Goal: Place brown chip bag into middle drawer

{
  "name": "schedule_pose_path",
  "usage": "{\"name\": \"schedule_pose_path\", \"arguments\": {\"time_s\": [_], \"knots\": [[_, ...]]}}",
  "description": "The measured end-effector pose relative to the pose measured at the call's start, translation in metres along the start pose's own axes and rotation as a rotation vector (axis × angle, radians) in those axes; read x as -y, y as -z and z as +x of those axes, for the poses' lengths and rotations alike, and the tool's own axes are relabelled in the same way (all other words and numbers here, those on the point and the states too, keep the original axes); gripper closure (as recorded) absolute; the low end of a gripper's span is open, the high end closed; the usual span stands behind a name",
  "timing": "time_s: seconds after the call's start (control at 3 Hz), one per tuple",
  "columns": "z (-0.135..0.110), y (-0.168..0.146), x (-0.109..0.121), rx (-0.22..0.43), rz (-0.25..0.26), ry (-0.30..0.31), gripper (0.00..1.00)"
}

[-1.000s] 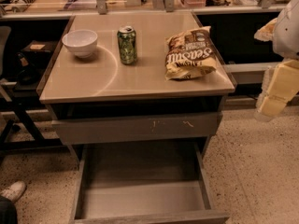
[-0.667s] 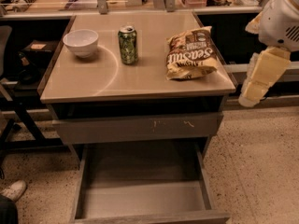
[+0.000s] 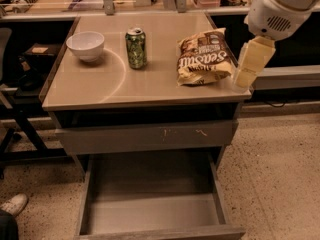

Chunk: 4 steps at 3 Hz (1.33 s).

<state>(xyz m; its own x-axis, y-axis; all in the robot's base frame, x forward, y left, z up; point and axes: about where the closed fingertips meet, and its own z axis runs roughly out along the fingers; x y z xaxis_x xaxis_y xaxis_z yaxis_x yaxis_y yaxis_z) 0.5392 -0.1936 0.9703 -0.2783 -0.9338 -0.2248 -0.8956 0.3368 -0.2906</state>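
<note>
The brown chip bag [image 3: 202, 59] lies flat on the right side of the tan cabinet top [image 3: 100, 91], its white lettering facing up. My gripper [image 3: 250, 64], cream coloured under a white arm housing, hangs just right of the bag by the cabinet's right edge, apart from the bag and holding nothing. The middle drawer [image 3: 150, 211] is pulled out wide open below, and its flat grey floor is bare.
A green can [image 3: 136, 47] and a white bowl [image 3: 85, 45] stand on the cabinet top left of the bag. A closed grey drawer front with pale scratches [image 3: 145, 136] sits above the open drawer. A shoe [image 3: 12, 204] is on the floor at the lower left.
My arm has swung in from the right edge of the view towards the cabinet, so the gripper now sits close beside the chip bag. Bag, can and bowl have not moved.
</note>
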Motion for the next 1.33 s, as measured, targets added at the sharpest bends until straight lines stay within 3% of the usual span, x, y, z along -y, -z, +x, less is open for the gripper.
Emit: {"name": "schedule_pose_path", "arguments": {"time_s": [0.67, 1.33], "knots": [[-0.045, -0.033, 0.043, -0.001, 0.018, 0.025, 0.00], [-0.058, -0.069, 0.052, -0.019, 0.016, 0.015, 0.00]]}}
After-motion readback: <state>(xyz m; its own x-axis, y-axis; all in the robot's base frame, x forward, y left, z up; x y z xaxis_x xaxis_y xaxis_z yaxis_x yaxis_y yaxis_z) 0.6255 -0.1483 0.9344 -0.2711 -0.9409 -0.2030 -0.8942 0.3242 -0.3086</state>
